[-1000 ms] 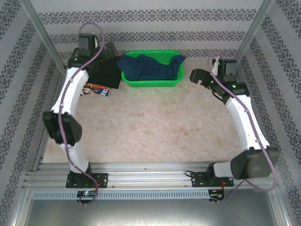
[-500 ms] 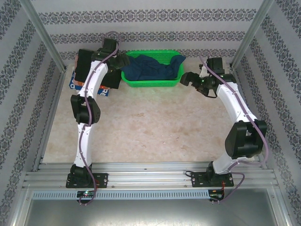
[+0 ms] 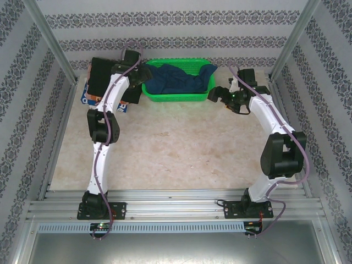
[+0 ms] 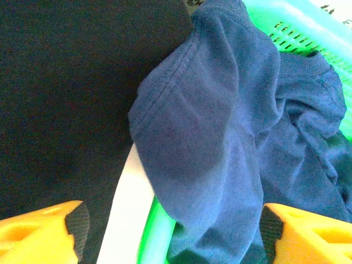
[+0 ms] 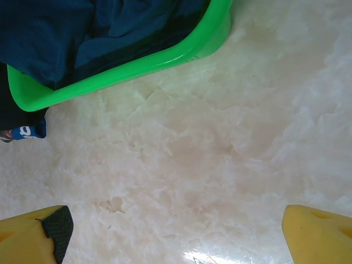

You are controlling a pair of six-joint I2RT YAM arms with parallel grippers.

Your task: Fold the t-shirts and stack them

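A navy blue t-shirt (image 3: 179, 80) lies crumpled in the green mesh basket (image 3: 176, 98) at the back of the table. One sleeve (image 4: 209, 126) hangs over the basket's left rim (image 4: 157, 234). My left gripper (image 3: 146, 73) is over that rim, open, its yellow fingers (image 4: 44, 231) either side of the hanging cloth. A folded black t-shirt (image 3: 102, 74) lies left of the basket on a multicoloured printed one (image 3: 89, 99). My right gripper (image 3: 214, 95) hovers open over bare table just off the basket's right end (image 5: 137, 66).
Metal posts and patterned walls close in the back and sides. The marble-look table top (image 3: 181, 148) stretches bare from the basket to the near rail. A narrow strip of table (image 4: 129, 203) separates the black shirt (image 4: 66, 99) from the basket.
The left arm has stretched out from the black shirt to the basket's left end. The right gripper has moved left, closer to the basket's right end.
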